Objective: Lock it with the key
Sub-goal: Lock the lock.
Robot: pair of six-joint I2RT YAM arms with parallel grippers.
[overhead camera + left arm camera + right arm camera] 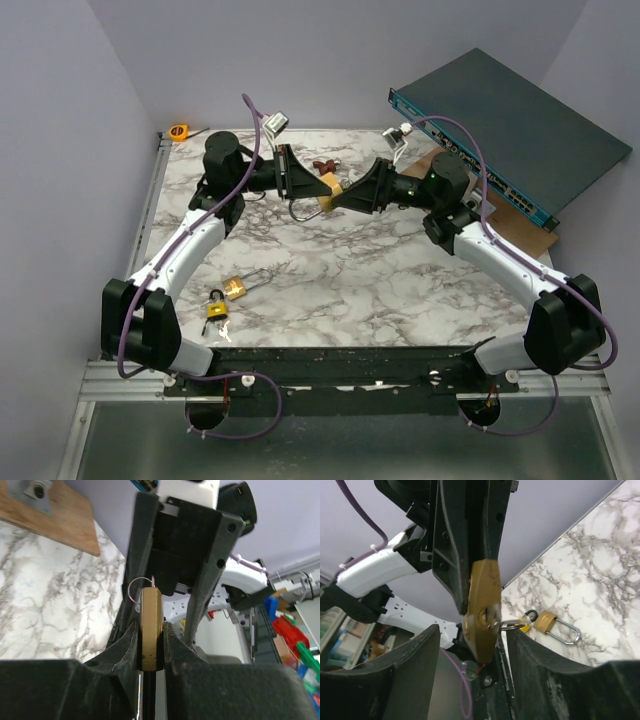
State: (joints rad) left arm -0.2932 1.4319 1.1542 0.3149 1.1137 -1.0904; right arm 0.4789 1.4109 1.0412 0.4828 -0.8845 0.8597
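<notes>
My left gripper (312, 184) is shut on a large brass padlock (331, 184), held above the table's back middle; in the left wrist view the fingers (127, 645) clamp its body (151, 622) edge-on. A tiny silvery key (493, 621) sits in the keyhole on the padlock's bottom face (482, 600), its ring (510, 625) sticking out; the ring also shows in the left wrist view (133, 588). My right gripper (343, 192) faces that end, open, with a finger on each side of the padlock's bottom (472, 635). Its right finger (545, 670) is close by the ring.
A small brass padlock (236, 288) and a yellow-and-black padlock (217, 308) with small keys lie at the front left; both show in the right wrist view (546, 621). A network switch (510, 140) on a wooden board (505, 228) stands back right. An orange tape measure (180, 131) sits back left.
</notes>
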